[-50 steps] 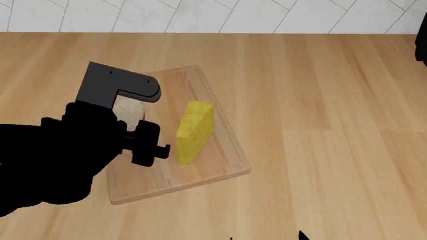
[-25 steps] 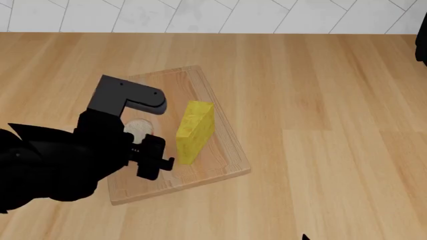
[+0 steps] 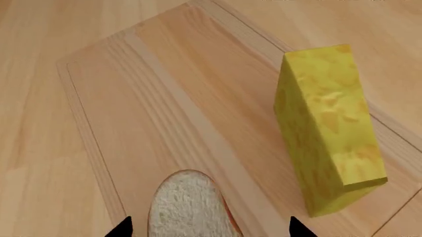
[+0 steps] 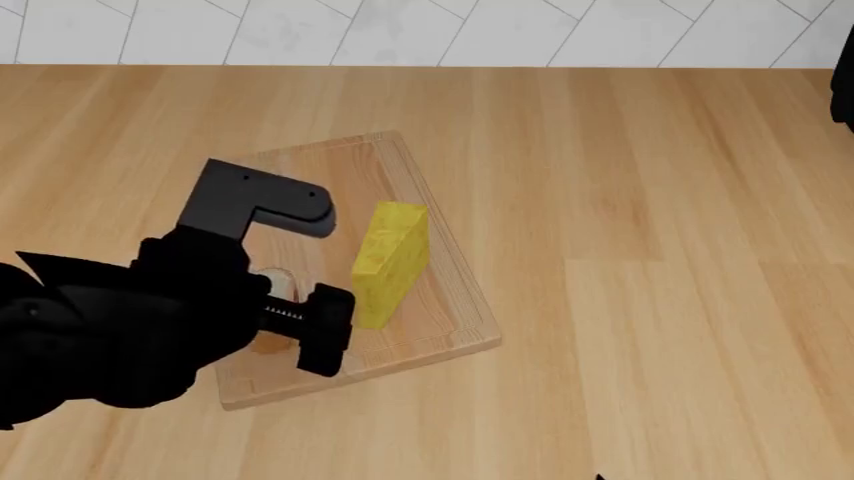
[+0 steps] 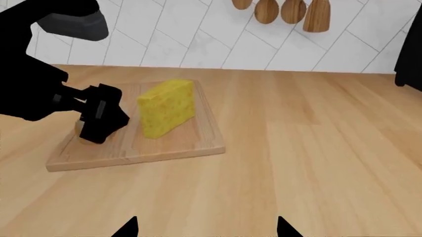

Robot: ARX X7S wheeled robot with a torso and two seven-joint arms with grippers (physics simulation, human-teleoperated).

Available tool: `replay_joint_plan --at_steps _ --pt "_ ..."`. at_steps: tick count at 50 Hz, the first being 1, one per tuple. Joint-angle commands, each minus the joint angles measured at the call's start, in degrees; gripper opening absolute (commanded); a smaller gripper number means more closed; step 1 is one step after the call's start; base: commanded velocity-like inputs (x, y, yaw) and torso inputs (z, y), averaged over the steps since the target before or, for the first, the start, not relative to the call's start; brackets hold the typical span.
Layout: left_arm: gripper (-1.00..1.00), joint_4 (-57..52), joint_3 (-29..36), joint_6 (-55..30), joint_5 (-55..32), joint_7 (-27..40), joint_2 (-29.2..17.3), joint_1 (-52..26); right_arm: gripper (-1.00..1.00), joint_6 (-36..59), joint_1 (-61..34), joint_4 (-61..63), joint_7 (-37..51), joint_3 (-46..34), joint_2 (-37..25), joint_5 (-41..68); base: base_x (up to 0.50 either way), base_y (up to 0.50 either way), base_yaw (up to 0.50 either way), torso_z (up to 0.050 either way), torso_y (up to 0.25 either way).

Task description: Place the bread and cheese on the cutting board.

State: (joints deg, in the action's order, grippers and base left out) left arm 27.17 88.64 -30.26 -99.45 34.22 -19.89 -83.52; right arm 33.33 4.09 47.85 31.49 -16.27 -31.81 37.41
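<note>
The cutting board (image 3: 165,98) is a light wooden board with a groove near its edge, lying on the wooden counter. The cheese (image 3: 326,128), a bright yellow block, stands on the board (image 4: 441,300) along its right half. The bread (image 3: 188,207), pale crumb face up, lies flat on the board between the tips of my left gripper (image 3: 207,229). That gripper is open, with a gap on each side of the slice. In the head view my left arm (image 4: 147,320) hides most of the bread. My right gripper (image 5: 205,228) hangs open over bare counter, well short of the board (image 5: 178,143).
The wooden counter (image 4: 641,200) runs to a white tiled wall (image 5: 197,34) at the back. Wooden utensils (image 5: 290,12) hang on that wall. A dark object (image 4: 843,100) shows at the counter's far right edge.
My left arm has drawn back toward the board's near end, and it now covers most of the bread in the head view. The cheese and board have not moved.
</note>
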Motion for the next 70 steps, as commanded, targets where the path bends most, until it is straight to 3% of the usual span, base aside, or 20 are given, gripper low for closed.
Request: replay_joint_plan --at_steps 1,23,30,32,40,48,54,61,70 --pt "1.0 -3.32 -1.84 0.62 -0.54 -0.95 -0.13 -0.08 1.0 1.52 -0.22 0.85 -1.54 0.4 1.09 -1.46 0.0 0.0 0.0 0.0 0.0" --pt "1.0 -14.79 -4.08 -1.26 -2.65 6.82 -5.34 -4.81 1.0 2.22 -0.68 1.77 -0.83 -0.05 0.6 -0.89 0.0 0.0 0.0 0.0 0.0" --pt "1.0 -23.73 -6.58 -2.92 -5.12 11.35 -10.68 -9.46 1.0 5.56 -4.03 5.06 2.27 4.65 -0.76 4.92 0.0 0.0 0.0 0.0 0.0" --pt "1.0 -29.58 -7.37 -1.96 -4.14 14.29 -14.21 -9.83 1.0 7.7 -6.0 6.76 4.23 6.47 -1.38 8.12 0.0 0.0 0.0 0.0 0.0" --pt "1.0 -41.93 -10.93 -0.02 -5.45 20.27 -26.7 -11.38 1.0 18.92 -23.93 10.65 19.31 14.99 -9.52 32.81 0.0 0.0 0.0 0.0 0.0" --pt "1.0 -47.99 -14.29 -4.07 -9.75 22.05 -35.36 -18.14 1.0 22.45 -44.77 1.97 29.49 16.0 -20.16 55.49 0.0 0.0 0.0 0.0 0.0" --pt "1.0 -49.99 -15.1 -8.04 -12.28 21.24 -39.93 -21.18 1.0 28.18 -60.07 -5.63 28.33 10.99 -24.49 62.57 0.0 0.0 0.0 0.0 0.0" --pt "1.0 -48.42 -16.62 -17.93 -17.96 20.51 -44.25 -29.63 1.0 35.27 -78.8 -19.64 23.71 4.59 -24.1 67.49 0.0 0.0 0.0 0.0 0.0" --pt "1.0 -40.81 -18.34 -24.23 -20.62 16.63 -46.69 -34.92 1.0 43.93 -95.36 -36.35 15.69 -1.57 -22.07 62.09 0.0 0.0 0.0 0.0 0.0"
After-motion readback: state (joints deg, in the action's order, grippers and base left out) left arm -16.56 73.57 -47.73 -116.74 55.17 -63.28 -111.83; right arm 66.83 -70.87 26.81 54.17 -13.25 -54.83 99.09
